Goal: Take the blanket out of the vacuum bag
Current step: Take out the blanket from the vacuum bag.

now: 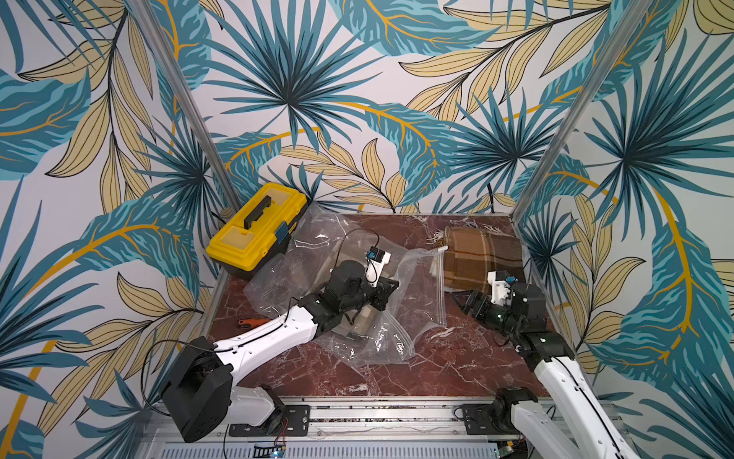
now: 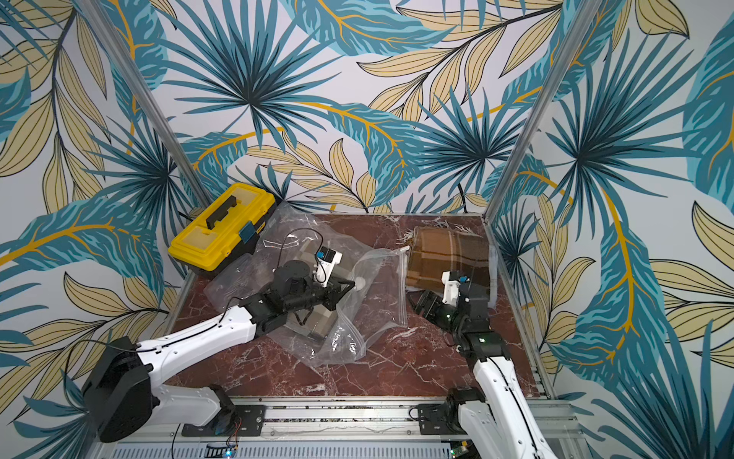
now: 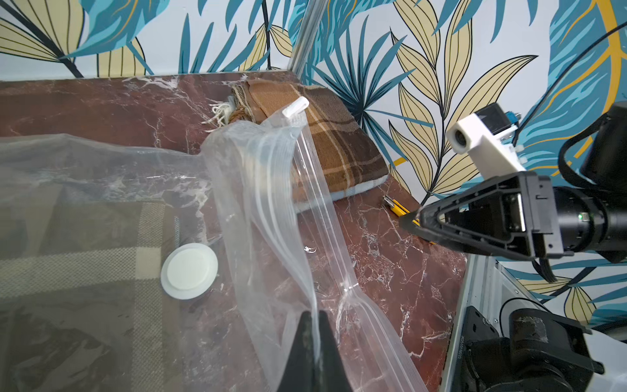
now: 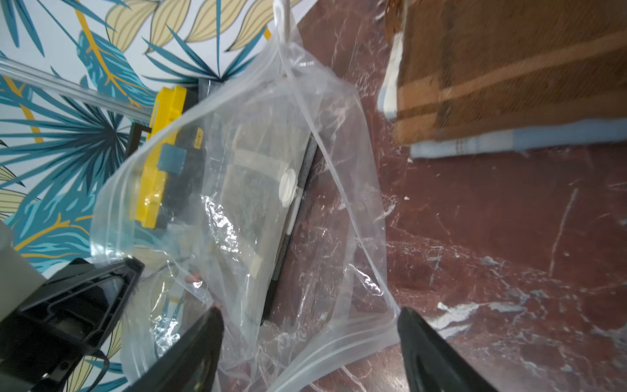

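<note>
The clear vacuum bag [image 1: 417,286] [image 2: 377,286] lies crumpled mid-table, with a white slider [image 3: 296,107] at its far end. Inside it sits a folded olive plaid blanket [image 3: 84,258] [image 4: 251,190] under a round white valve [image 3: 189,270]. My left gripper [image 3: 314,314] [image 1: 387,294] is shut, pinching a fold of the bag's film [image 3: 264,203]. My right gripper [image 4: 308,314] [image 1: 466,302] stands open just right of the bag. The bag's zip-edged corner [image 4: 339,342] lies just beyond its spread fingers, not pinched. A brown plaid blanket [image 1: 482,254] [image 4: 509,74] lies outside the bag at the back right.
A yellow toolbox [image 1: 258,228] stands at the back left with more clear plastic [image 1: 313,230] against it. An orange-handled tool [image 1: 250,322] lies by the left edge. A yellow utility knife [image 3: 395,207] lies near the right wall. Patterned walls close in three sides.
</note>
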